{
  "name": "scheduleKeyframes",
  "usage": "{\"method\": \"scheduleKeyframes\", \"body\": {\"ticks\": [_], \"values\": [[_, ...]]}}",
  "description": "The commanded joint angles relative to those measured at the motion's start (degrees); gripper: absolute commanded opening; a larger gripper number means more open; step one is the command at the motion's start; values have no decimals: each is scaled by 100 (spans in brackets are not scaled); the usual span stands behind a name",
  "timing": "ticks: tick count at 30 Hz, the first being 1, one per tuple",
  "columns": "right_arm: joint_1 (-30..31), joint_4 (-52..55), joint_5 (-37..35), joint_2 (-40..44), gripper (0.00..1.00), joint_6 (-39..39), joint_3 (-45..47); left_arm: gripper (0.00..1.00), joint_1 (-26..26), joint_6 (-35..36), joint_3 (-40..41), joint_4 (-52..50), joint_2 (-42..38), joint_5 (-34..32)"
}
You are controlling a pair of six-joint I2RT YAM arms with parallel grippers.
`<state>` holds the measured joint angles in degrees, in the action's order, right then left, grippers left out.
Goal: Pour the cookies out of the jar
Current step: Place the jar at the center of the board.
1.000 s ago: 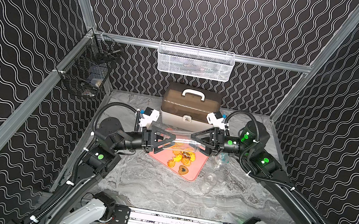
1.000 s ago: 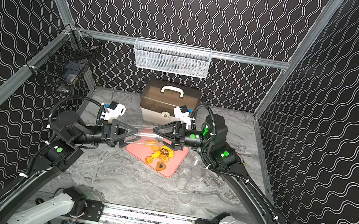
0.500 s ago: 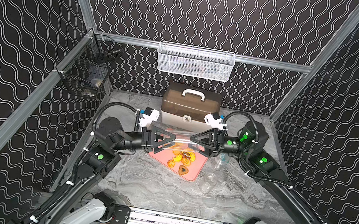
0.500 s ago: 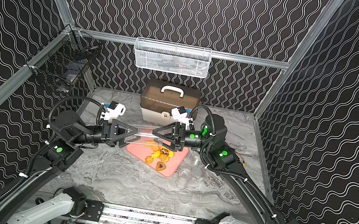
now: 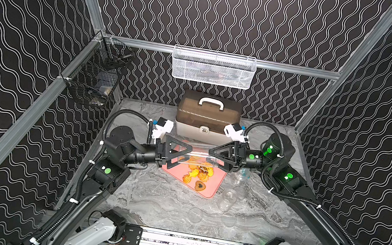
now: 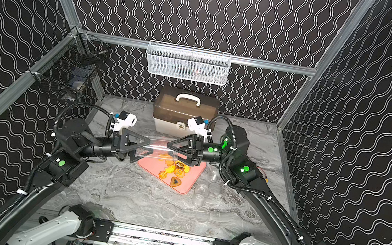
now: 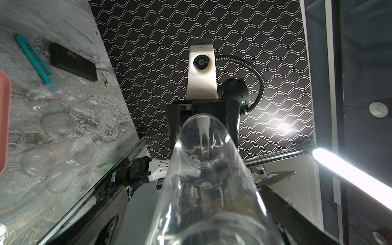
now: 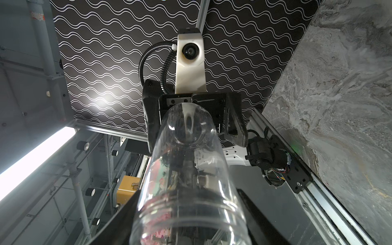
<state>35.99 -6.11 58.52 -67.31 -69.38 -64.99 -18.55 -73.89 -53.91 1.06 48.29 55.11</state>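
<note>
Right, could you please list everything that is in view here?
grey marbled table: one, grey, underneath
flat pink tray: one, pink, mid-table
small cookies: about ten, orange-yellow and brown, heaped on the tray
clear plastic jar: one, transparent, held level above the tray, looks empty
empty clear jars: two, transparent, lying beside the tray
brown-lidded storage box: one, brown and cream, at the back
white mesh basket: one, white, on the back rail
black wire basket: one, black, on the left wall
left gripper: one, black, open around the jar's base
right gripper: one, black, shut on the jar's mouth end
</note>
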Motion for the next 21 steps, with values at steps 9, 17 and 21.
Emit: {"method": "scheduleKeyframes", "body": {"ticks": [9,17,21], "values": [[-169,1132,-285,114,67,785,59,99,1,3976,-2572,-5847,83,-3221],[-154,3083,-1030,-412,65,2074,-759,99,4,4352,-2941,-6599,-246,-4473],[117,3654,-1477,-1006,64,2578,-1199,99,1,4330,-3174,-6688,-392,-4647]]}}
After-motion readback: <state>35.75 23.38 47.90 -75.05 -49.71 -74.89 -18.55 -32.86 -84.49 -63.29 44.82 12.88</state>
